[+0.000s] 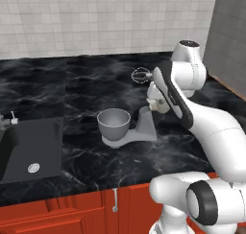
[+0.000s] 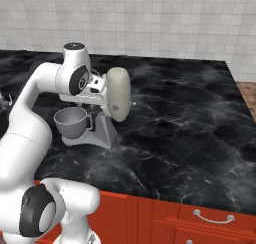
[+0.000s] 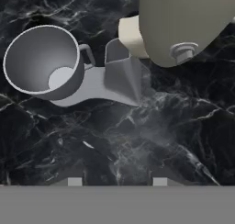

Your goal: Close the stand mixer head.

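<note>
Stand mixer head (image 2: 118, 94) is tilted up and back, not closed: the cream-beige oblong stands nearly on end above the grey stand (image 2: 104, 130), rear end toward the right base camera. In the hand view the head (image 3: 183, 23) sits at the top right, directly ahead of the gripper (image 3: 114, 181), with its hinge knuckle above the stand's column (image 3: 124, 74). Wire whisk (image 1: 140, 75) points up and away over the counter, well clear of the bowl.

Grey metal bowl (image 1: 114, 123) sits on the stand's base plate, ahead and left of the gripper in the hand view (image 3: 43, 60), open and upright, handle toward the column.

Only the two finger tips (image 3: 75, 181) show at the bottom of the hand view, set well apart with nothing between them; gripper is open and holds nothing. In the base views the hand is in front of the head or beside it, and contact with it cannot be told.

Surface: black marble countertop (image 2: 185, 128) with white veining, running along the back wall. Dark sink (image 1: 30, 149) is recessed in it, far left of the mixer. Backsplash is pale square tile (image 1: 105, 17). Below the counter edge are red cabinet fronts (image 2: 200, 218) with metal handles (image 2: 214, 218). Grey wall panel (image 1: 229, 31) stands at the right end.
</note>
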Tool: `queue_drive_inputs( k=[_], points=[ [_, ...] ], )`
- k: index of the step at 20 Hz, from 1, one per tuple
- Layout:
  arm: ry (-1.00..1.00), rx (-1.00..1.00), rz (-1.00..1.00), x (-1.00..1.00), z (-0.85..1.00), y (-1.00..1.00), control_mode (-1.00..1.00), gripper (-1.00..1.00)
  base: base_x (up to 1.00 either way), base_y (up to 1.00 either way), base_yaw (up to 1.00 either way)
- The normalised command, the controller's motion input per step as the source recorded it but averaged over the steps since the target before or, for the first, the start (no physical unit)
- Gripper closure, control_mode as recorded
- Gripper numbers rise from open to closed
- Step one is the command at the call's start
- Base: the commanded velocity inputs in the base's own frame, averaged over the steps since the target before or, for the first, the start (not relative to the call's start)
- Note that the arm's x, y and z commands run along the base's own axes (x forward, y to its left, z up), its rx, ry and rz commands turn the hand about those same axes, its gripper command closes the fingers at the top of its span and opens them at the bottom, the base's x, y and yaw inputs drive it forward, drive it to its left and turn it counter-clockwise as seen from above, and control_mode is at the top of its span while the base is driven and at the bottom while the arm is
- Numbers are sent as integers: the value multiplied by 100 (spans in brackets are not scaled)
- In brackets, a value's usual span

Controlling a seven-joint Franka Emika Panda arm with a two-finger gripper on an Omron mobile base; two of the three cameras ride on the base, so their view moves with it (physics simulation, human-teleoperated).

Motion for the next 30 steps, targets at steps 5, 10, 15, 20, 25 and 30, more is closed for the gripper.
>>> queue_drive_inputs(
  k=[5,10,15,20,25,30],
  points=[
    [-4,0,3,-3,3,-18,-100,-100,0,0,0],
    [-14,9,5,0,21,-50,-100,-100,0,0,0],
    [-25,11,23,8,21,-53,-100,-100,0,0,0],
    [-17,14,28,10,14,-51,-100,-100,0,0,0],
    [-9,10,14,20,1,-42,-100,-100,0,0,0],
    [-7,5,18,44,0,-15,-100,-100,0,0,0]
  ],
)
